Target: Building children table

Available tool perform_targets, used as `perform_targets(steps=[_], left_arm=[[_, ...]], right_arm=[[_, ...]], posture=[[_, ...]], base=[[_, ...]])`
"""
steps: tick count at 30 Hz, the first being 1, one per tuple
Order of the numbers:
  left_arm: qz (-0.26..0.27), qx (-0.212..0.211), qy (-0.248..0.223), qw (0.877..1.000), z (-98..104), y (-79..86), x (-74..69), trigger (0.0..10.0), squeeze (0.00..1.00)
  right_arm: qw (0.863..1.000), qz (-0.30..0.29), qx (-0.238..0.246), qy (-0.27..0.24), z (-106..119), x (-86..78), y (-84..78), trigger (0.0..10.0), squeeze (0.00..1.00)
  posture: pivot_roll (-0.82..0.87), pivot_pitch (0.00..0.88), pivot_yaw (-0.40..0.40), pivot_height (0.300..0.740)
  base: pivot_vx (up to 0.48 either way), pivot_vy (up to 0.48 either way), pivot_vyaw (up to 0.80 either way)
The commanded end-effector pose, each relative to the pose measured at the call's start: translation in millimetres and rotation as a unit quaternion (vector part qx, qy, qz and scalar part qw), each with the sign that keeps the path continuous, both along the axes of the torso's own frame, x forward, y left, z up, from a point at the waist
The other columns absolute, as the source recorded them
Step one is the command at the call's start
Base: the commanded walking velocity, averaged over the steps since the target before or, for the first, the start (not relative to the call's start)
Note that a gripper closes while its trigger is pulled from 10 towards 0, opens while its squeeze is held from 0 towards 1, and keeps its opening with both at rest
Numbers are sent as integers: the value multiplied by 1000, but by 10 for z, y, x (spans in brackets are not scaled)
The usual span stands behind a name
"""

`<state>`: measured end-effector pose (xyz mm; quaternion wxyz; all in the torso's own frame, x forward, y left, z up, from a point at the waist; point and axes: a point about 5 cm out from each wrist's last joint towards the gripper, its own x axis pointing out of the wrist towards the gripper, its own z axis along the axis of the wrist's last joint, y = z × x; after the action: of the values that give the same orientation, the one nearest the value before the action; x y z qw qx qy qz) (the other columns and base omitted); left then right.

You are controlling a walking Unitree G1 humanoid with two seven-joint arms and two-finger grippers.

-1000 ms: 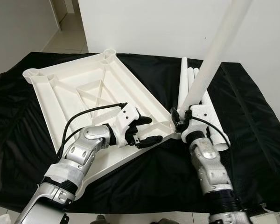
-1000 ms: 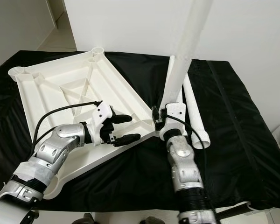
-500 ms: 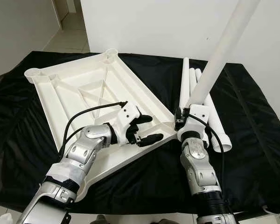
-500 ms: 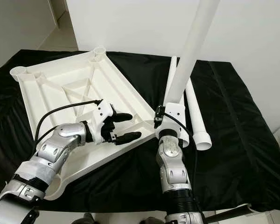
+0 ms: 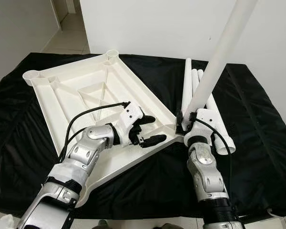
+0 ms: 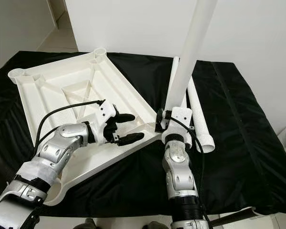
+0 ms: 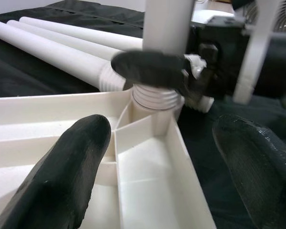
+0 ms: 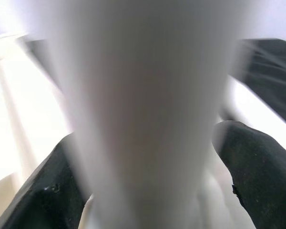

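Since a second ago the right tool [image 5: 184,125] has brought the leg [image 5: 218,57] a little nearer upright over the corner socket [image 7: 155,98], and the left tool [image 5: 147,130] has edged closer to that corner.

Right tool: fingers clamped on the leg near its lower end; the leg leans up and away toward the wall. From the left wrist, the leg's ribbed foot sits in or on the socket at the near right corner of the top [image 5: 81,95], which lies upside down on the black-draped table [image 5: 257,124].

Left tool: fingers spread wide, holding nothing, hovering over the top's rim beside the socket.

Three spare legs [image 5: 193,88] lie on the cloth just beyond.

Step in hand, I judge: seating the first leg. Next calls for straightening it and pressing or twisting down while the left tool steadies the top.
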<state>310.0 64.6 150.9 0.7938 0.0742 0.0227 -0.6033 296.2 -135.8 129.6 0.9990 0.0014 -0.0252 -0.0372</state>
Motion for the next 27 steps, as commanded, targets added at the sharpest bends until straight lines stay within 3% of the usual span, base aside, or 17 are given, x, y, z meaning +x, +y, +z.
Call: perform_targets(steps=[1,11,15,27], left_arm=[[3,3,-11,1000,21,-4,23,10000,0],[3,-3,-16,1000,56,-57,60,10000,0],[7,-9,-12,1000,84,-77,105,10000,0],[7,-6,-12,1000,108,-124,185,10000,0]], right_arm=[[1000,14,1,-5,13,-8,-9,10000,0],[997,65,-24,-18,36,-39,-95,10000,0],[996,81,-44,-18,25,-55,-142,10000,0],[994,94,-46,-27,47,-46,-122,10000,0]], posture=[[-49,0,-11,740],[-63,0,1,740],[-100,0,49,740],[-118,0,87,740]], base=[[0,0,0],[0,0,0],[0,0,0],[0,0,0]])
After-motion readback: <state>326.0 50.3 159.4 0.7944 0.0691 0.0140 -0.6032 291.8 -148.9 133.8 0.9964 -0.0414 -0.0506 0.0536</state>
